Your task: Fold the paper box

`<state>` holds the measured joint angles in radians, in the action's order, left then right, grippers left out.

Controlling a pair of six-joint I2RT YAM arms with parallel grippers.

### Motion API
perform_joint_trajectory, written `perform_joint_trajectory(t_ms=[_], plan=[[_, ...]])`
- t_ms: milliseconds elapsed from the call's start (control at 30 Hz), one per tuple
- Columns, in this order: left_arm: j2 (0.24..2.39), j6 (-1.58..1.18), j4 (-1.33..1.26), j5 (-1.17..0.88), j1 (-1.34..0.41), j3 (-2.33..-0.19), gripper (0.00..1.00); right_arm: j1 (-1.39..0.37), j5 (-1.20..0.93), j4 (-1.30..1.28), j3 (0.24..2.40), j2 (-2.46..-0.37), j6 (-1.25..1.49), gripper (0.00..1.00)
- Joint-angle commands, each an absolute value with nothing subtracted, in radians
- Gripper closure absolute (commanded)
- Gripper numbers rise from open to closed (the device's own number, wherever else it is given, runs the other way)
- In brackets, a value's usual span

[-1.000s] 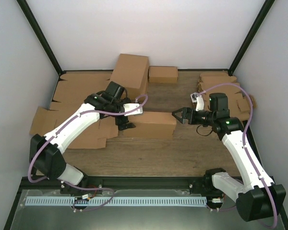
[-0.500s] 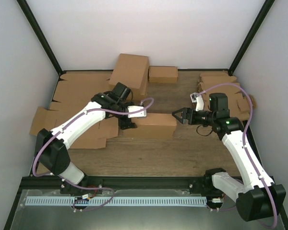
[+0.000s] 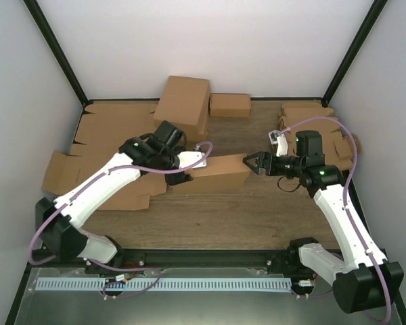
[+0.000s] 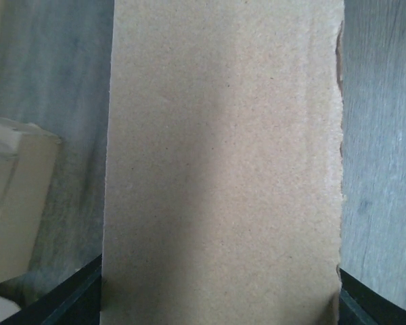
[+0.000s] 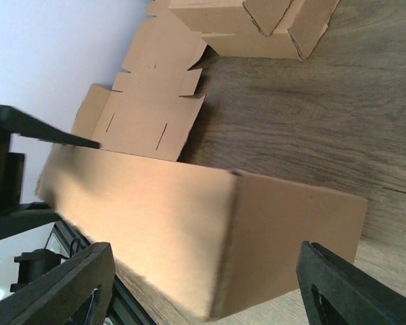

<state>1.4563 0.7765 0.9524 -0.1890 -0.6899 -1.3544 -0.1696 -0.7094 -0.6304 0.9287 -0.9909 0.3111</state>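
Paper box: the paper box (image 3: 218, 174) lies near the middle of the worktop (image 3: 210, 220), long side running left to right, with my two grippers at its ends.
Left gripper: my left gripper (image 3: 178, 177) is at the box's left end. In my left wrist view the cardboard fills the whole gap, and both fingers (image 4: 88, 298) sit against its sides, clamping it.
Right gripper: my right gripper (image 3: 248, 162) is at the box's right end with its fingers (image 5: 61, 284) spread wide. I cannot tell whether it touches the box.
Left of worktop: flat cardboard blanks (image 3: 98, 132) lie spread under my left arm.
Back of worktop: a folded box (image 3: 184, 100) and a small box (image 3: 230, 105) stand beside each other.
Right of worktop: stacked blanks (image 3: 308, 116).
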Motion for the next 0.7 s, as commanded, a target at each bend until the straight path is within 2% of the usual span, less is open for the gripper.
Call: perform_joint_trajectory(t_ms=[0,167,333,533,600,667], plan=[[1.32,0.629,0.917,-0.12,-0.726,-1.354,0.45,-0.167,-0.698,-0.647,1.0,-0.965,0.32,0.23],[1.194,0.432,0.874,0.142,-0.729,-1.402,0.47,-0.167,-0.667,-0.639,1.012,-0.943,0.34,0.23],[1.147,0.36,0.845,0.438,-0.73,-1.471,0.47,-0.167,-0.639,-0.625,1.014,-0.923,0.362,0.23],[1.316,0.377,0.76,0.79,-0.73,-1.554,0.49,-0.167,-0.632,-0.61,1.006,-0.918,0.382,0.23],[1.407,0.426,0.709,0.873,-0.729,-1.591,0.54,-0.167,-0.631,-0.605,1.001,-0.916,0.39,0.23],[1.506,0.476,0.655,0.948,-0.728,-1.636,0.54,-0.167,-0.628,-0.605,1.0,-0.914,0.396,0.23]])
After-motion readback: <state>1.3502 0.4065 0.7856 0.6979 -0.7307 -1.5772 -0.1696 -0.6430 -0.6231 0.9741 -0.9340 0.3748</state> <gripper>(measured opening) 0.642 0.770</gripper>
